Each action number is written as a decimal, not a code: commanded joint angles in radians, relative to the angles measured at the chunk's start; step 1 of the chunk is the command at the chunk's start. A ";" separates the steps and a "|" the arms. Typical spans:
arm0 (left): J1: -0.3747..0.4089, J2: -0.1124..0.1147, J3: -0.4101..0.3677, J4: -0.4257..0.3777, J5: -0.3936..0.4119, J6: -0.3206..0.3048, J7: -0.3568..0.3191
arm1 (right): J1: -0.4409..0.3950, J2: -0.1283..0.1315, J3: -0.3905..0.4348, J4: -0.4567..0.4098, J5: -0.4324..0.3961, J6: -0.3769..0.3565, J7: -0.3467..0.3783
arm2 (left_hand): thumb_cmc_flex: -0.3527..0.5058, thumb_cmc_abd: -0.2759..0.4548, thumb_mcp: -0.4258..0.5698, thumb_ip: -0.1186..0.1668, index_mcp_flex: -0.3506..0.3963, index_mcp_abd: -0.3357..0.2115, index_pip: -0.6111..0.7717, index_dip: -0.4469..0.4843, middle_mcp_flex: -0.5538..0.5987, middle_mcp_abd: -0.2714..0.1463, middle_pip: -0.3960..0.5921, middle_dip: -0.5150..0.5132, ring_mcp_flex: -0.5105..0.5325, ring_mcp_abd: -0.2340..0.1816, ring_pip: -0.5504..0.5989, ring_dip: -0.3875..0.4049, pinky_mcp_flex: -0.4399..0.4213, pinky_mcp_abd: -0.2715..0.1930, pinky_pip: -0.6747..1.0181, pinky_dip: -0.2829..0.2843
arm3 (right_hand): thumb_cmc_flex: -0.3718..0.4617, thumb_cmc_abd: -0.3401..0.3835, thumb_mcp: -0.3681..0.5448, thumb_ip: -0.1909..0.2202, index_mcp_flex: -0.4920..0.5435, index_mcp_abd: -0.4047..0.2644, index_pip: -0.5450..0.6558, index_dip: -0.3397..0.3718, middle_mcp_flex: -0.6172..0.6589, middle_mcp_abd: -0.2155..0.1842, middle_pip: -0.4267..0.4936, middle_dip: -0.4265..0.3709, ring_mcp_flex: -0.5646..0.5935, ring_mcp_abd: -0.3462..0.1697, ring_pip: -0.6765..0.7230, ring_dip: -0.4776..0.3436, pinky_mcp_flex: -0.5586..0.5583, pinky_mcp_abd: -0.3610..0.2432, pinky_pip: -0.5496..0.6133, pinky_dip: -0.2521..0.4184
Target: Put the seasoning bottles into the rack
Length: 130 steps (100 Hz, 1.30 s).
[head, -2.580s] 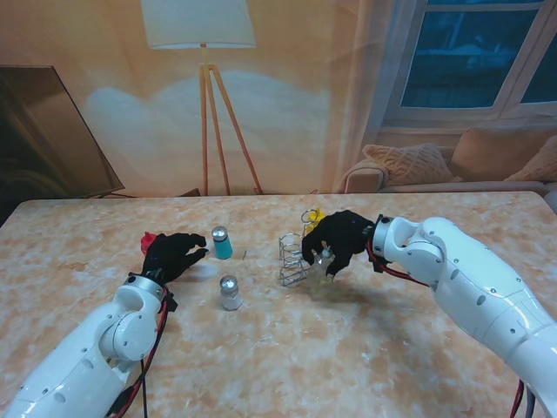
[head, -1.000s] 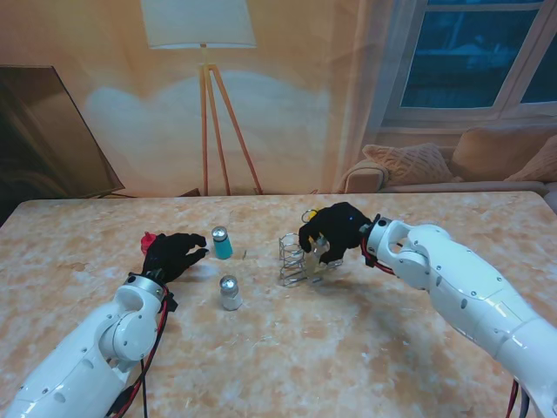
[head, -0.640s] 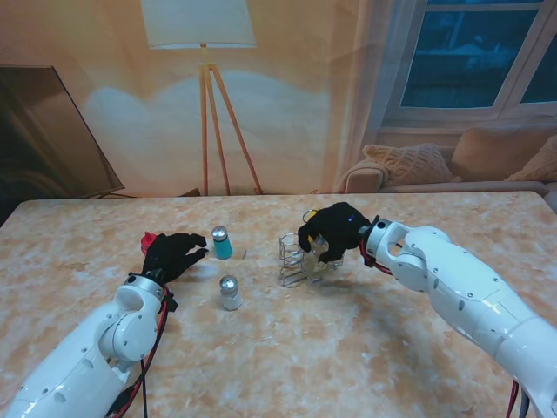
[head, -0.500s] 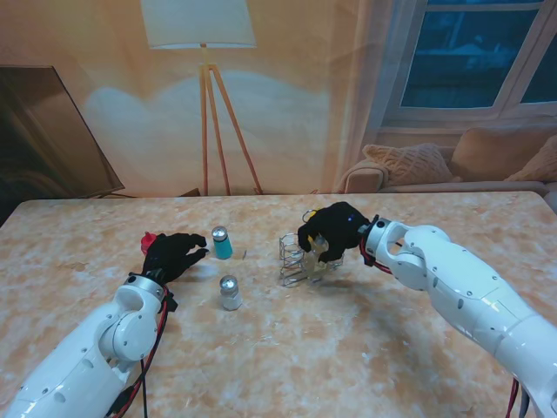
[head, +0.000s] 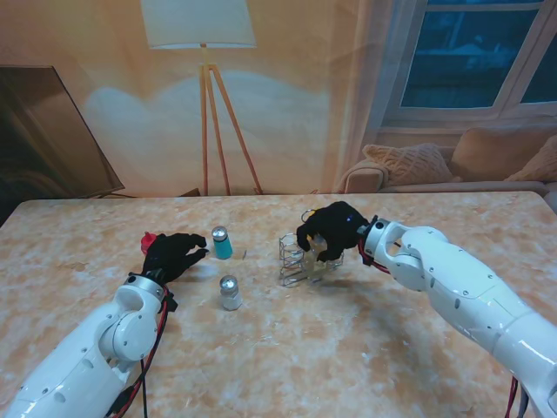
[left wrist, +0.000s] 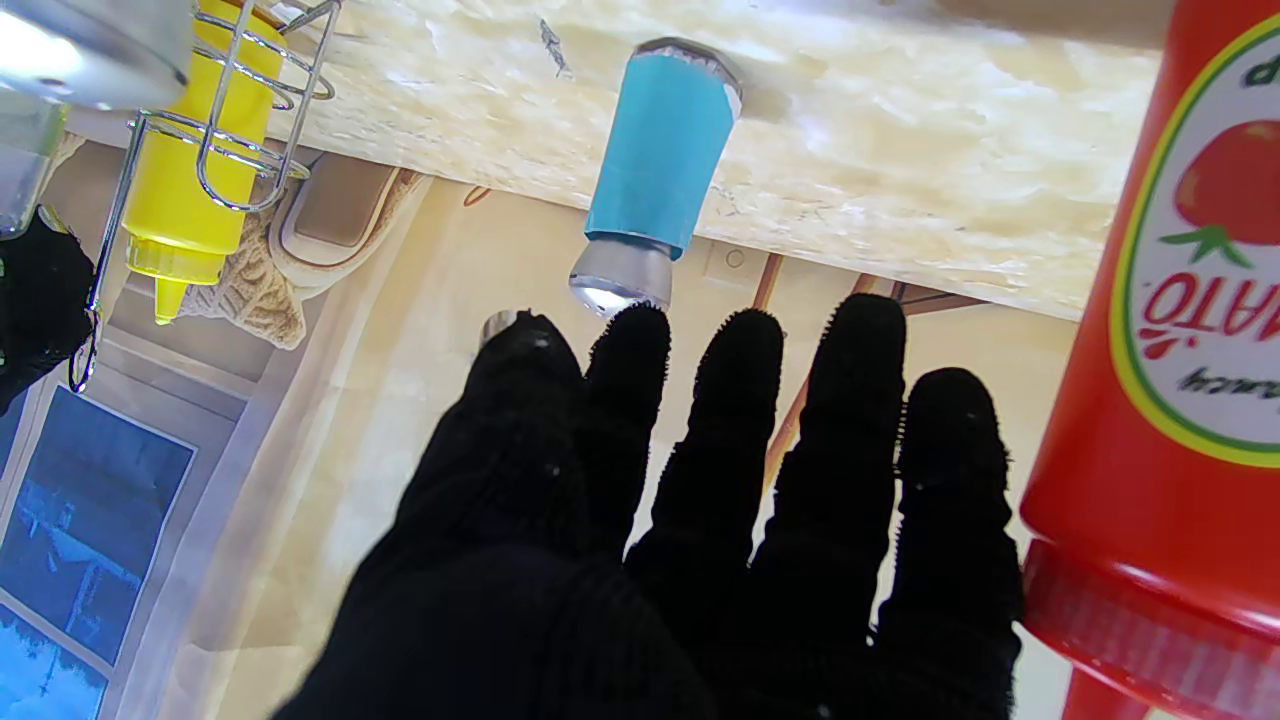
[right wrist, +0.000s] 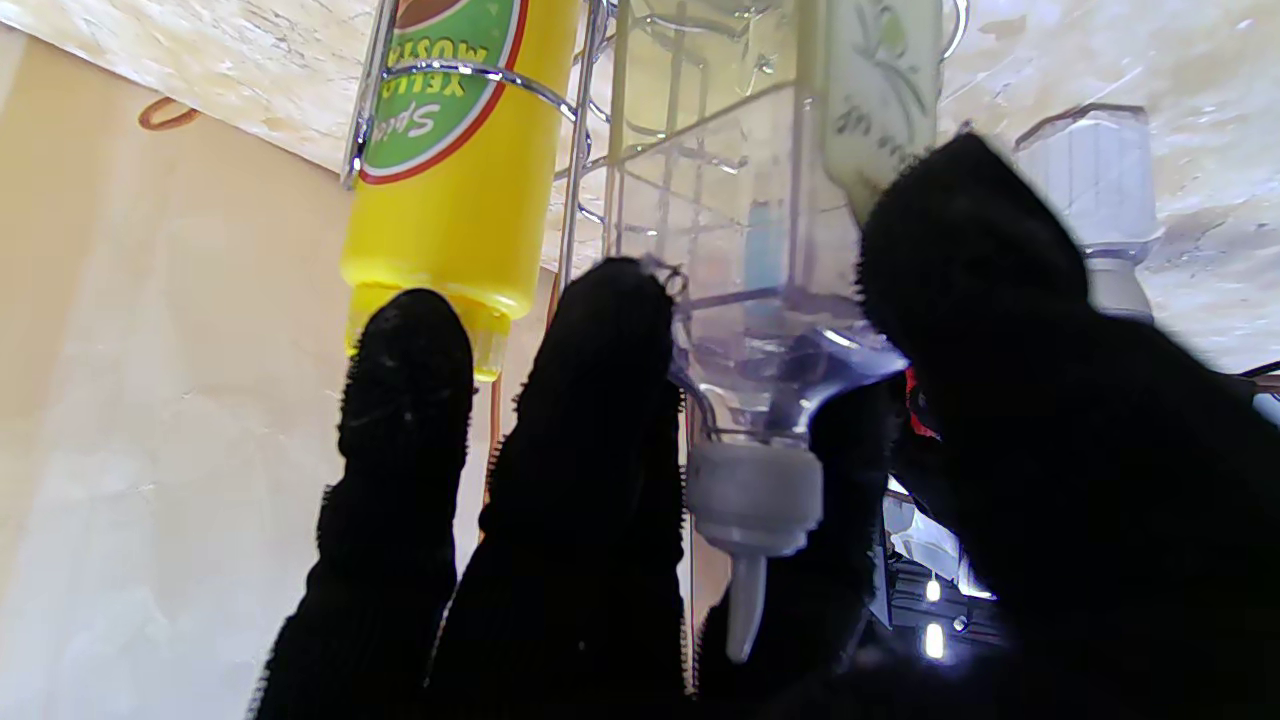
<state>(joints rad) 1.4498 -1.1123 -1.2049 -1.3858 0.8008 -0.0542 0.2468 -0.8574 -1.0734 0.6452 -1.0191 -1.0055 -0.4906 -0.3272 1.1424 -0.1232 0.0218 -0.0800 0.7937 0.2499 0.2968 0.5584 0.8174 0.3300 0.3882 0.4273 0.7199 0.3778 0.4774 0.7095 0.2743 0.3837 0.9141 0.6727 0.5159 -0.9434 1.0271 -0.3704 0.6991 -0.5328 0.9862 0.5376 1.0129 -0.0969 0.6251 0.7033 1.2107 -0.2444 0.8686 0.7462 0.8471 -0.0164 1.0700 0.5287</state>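
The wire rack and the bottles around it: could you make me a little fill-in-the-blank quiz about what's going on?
1. The yellow mustard bottle already stands inside the wire ____.
2. The right hand is shut on a ____ plastic bottle with a white nozzle.
3. The blue shaker has a cap coloured ____.
4. Beside the open left hand stands a red ____ bottle.

Missing words: rack; clear; silver; tomato ketchup

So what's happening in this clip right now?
The right hand grips a clear bottle at the wire rack, where a yellow mustard bottle already sits. The left hand is held open above the table between a red ketchup bottle and a teal shaker. A silver-capped shaker stands nearer to me, not yet racked.
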 commanded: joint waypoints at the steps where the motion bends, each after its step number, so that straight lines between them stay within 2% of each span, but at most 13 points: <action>1: 0.002 -0.001 -0.001 -0.002 0.001 -0.003 -0.013 | -0.010 -0.005 -0.005 0.008 -0.011 0.005 0.009 | 0.035 0.016 0.000 0.024 -0.007 -0.003 0.021 0.013 -0.022 -0.006 0.012 0.011 -0.008 0.007 0.018 0.024 -0.012 0.016 0.009 0.016 | 0.098 0.041 0.126 0.063 0.051 -0.036 0.155 0.057 0.027 -0.136 0.184 0.091 -0.008 -0.085 0.008 0.035 -0.005 -0.015 0.009 0.023; 46: 0.000 -0.001 0.001 0.000 0.001 -0.003 -0.015 | -0.006 -0.007 -0.019 0.017 -0.029 0.023 -0.038 | 0.035 0.013 0.001 0.023 -0.007 -0.003 0.023 0.013 -0.022 -0.006 0.014 0.011 -0.009 0.007 0.018 0.024 -0.012 0.016 0.010 0.016 | 0.095 0.036 0.132 0.068 0.047 -0.043 0.160 0.089 0.014 -0.143 0.203 0.103 -0.019 -0.090 0.035 0.037 -0.005 -0.014 0.008 0.029; 73: 0.000 -0.001 -0.001 0.000 0.001 -0.004 -0.014 | 0.015 -0.012 -0.056 0.043 -0.022 0.033 -0.056 | 0.035 0.013 0.001 0.023 -0.007 -0.004 0.023 0.013 -0.021 -0.006 0.014 0.011 -0.008 0.005 0.018 0.024 -0.012 0.017 0.010 0.016 | 0.096 0.045 0.129 0.069 0.039 -0.043 0.160 0.101 0.003 -0.142 0.215 0.109 -0.030 -0.090 0.056 0.039 -0.006 -0.012 0.006 0.031; 130: -0.002 -0.001 0.004 0.002 -0.002 -0.003 -0.018 | -0.016 -0.003 -0.020 0.011 -0.061 0.027 -0.100 | 0.036 0.008 0.002 0.023 -0.006 -0.005 0.026 0.014 -0.019 -0.006 0.016 0.013 -0.007 0.006 0.019 0.024 -0.012 0.017 0.010 0.016 | 0.088 0.034 0.139 0.076 0.032 -0.053 0.176 0.146 -0.010 -0.154 0.247 0.136 -0.040 -0.108 0.101 0.044 -0.007 -0.008 0.008 0.038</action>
<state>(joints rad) 1.4485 -1.1122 -1.2033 -1.3842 0.7999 -0.0559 0.2452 -0.8578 -1.0761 0.6246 -0.9994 -1.0571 -0.4613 -0.4277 1.1424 -0.1232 0.0218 -0.0800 0.7939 0.2499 0.3077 0.5602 0.8174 0.3300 0.3976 0.4275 0.7199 0.3778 0.4781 0.7095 0.2743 0.3837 0.9141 0.6727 0.5062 -0.9447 1.0352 -0.3698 0.6981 -0.5671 1.0117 0.6263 0.9743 -0.0965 0.7013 0.7545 1.1803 -0.2762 0.9688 0.7584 0.8464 -0.0164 1.0700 0.5414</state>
